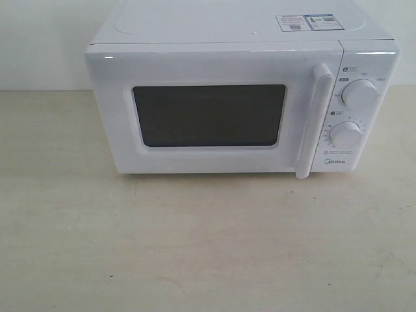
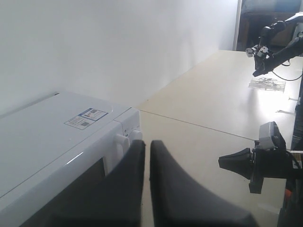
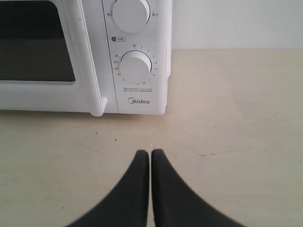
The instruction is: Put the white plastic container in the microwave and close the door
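Observation:
The white microwave stands at the back of the beige table. Its door with the dark window is shut, and the bar handle is upright beside the two knobs. The white plastic container is out of view in every frame. Neither gripper shows in the exterior view. My left gripper is shut and empty, hovering high in front of the microwave. My right gripper is shut and empty, low over the table in front of the microwave's control panel.
A white wall rises right behind the microwave. In the left wrist view a dark arm end with a small camera hangs over the table, and farther off another arm stands above a clear plastic item.

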Controlling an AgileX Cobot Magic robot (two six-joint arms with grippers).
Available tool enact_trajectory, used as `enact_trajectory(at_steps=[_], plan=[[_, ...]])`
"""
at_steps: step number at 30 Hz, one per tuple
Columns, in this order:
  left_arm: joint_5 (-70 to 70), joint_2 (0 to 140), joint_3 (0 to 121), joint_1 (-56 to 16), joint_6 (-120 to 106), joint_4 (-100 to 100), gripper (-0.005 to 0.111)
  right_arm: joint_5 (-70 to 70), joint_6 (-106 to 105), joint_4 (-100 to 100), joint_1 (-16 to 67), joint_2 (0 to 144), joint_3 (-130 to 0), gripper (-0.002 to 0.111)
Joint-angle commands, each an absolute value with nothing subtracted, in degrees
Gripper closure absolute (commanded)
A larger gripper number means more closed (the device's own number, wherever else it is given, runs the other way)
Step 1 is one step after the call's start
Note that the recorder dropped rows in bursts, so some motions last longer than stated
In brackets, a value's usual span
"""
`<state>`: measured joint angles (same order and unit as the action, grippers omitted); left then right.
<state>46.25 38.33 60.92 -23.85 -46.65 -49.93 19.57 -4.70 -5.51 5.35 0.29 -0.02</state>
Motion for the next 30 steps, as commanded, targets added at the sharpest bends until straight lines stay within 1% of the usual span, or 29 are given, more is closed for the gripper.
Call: enact_trajectory(at_steps=[1, 27, 30], plan=[[46.3, 38.1, 60.8, -24.0, -46.3, -50.0, 0.102, 19.5, -4.6, -5.8, 5.2, 0.0, 0.0, 0.108], [46.3, 38.1, 60.8, -24.0, -46.3, -50.0, 0.102, 19.5, -4.5, -5.8, 5.2, 0.0, 0.0, 0.108], [46.5, 37.1, 60.8, -23.8, -46.7, -44.3, 0.102, 19.5, -4.5, -5.8, 5.2, 0.0, 0.0, 0.108]])
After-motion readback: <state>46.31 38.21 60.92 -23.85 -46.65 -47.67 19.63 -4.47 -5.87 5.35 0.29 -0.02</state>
